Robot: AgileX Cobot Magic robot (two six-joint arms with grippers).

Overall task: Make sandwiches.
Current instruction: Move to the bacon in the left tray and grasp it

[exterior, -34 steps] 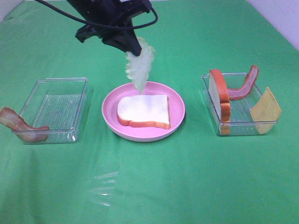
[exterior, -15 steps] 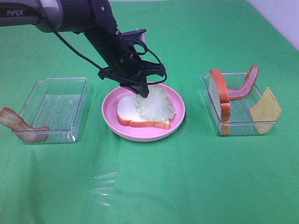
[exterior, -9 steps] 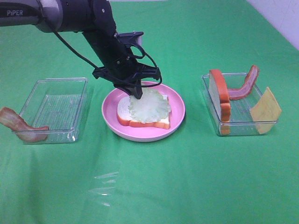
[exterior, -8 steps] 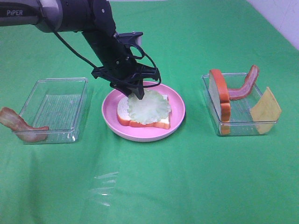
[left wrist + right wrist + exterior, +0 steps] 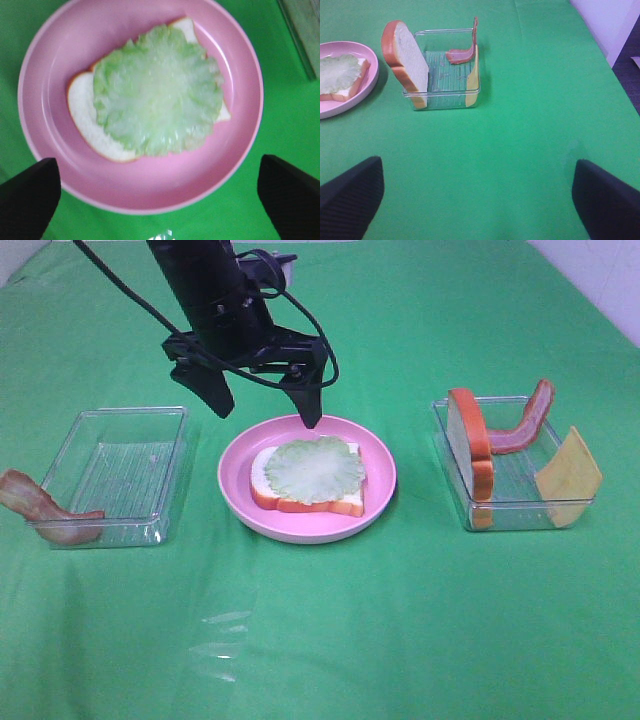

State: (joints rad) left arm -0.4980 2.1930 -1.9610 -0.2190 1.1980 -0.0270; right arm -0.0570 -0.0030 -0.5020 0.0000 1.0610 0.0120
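Light is bright and even from above, leaning in from the left edge of the tabletop. The green cloth [image 5: 420,640] looks saturated and flat. The pink plate [image 5: 232,495] and the clear tray [image 5: 520,515] cast short, soft shadows toward the right edge. Pale streaks of glare [image 5: 225,640] lie on the cloth near the front edge, and the tray rims glint faintly.

The left wrist view is soft throughout. The lettuce [image 5: 157,95] washes out to near white at its centre. The left gripper [image 5: 159,197] shows its fingertips [image 5: 30,197] as dark, blurred shapes, as does the right gripper [image 5: 477,197]. The high view is sharp.
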